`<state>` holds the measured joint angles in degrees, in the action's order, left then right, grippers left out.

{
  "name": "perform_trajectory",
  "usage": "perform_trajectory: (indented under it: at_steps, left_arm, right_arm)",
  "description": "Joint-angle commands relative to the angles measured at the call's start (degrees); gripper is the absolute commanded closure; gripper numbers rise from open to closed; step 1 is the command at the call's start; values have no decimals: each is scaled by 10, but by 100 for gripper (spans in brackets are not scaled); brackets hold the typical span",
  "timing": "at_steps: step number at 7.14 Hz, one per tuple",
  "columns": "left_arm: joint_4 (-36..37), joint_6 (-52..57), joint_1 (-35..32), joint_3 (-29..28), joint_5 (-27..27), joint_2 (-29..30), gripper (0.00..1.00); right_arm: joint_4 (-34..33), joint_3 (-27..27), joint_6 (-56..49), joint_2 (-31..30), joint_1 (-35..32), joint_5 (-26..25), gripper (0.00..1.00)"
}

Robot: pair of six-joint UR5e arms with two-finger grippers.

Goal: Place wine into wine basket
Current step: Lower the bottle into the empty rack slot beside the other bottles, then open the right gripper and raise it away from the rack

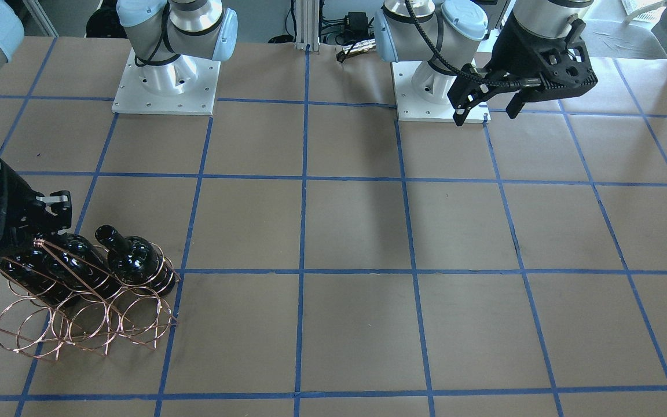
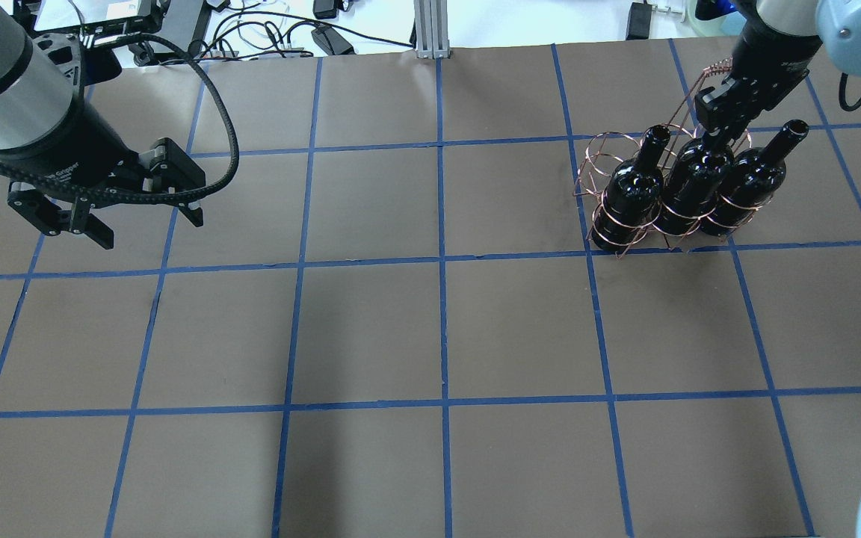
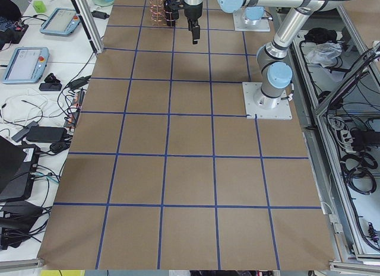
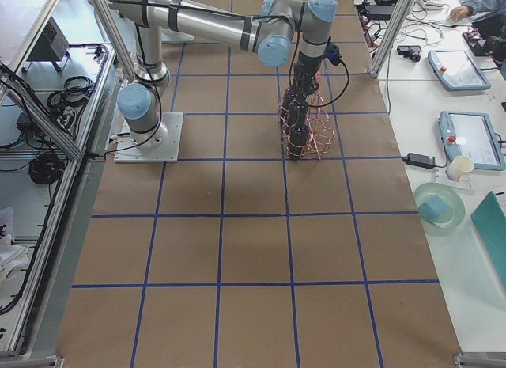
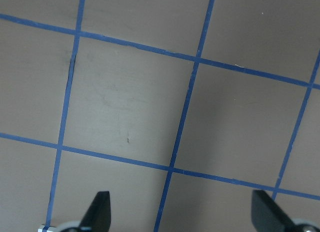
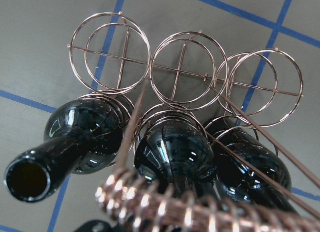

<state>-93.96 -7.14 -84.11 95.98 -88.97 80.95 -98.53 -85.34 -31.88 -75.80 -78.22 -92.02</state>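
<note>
Three bottles are seated in one row of the wine basket (image 1: 84, 324), upper right of the overhead view; the other row of rings is unfilled. The wine (image 2: 692, 183) is the middle bottle. The right gripper (image 2: 722, 127) is set at the basket; whether the fingers are clamped, and on what, cannot be told. The left gripper (image 2: 145, 228) is spread wide, empty, over the bench (image 2: 430, 336). Placement is judged done; only release and withdrawal are judged left.

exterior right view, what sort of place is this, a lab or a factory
Most likely a robotics lab test cell, not a factory: a robot arm is bolted to a paper-covered table gridded in blue tape, with teach pendants and loose cables alongside.
</note>
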Motion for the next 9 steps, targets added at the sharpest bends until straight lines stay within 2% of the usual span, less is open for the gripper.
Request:
perform_trajectory:
  at_steps: [1,2,3,4,6,8,9]
  left_arm:
    - [0,-2,0,0,0,-1,0]
    - [0,-1,0,0,-1,-1,0]
    - [0,0,0,0,0,-1,0]
    - [0,0,0,0,-1,-1,0]
    - [0,-1,-1,0,-1,0,0]
    - [1,3,-2,-1,-1,-2,0]
    - [1,3,-2,-1,-2,-2,0]
  right_arm:
    - [-3,-3,0,2,0,16,100]
    - [-3,-4,0,2,0,18,100]
    - [-3,-4,-1,3,0,16,90]
    - [-3,-7,-1,3,0,16,55]
    - [-17,-11,8,0,0,16,1]
    - [-6,11,12,-27,-4,13,0]
    - [43,25,39,-51,-9,15,0]
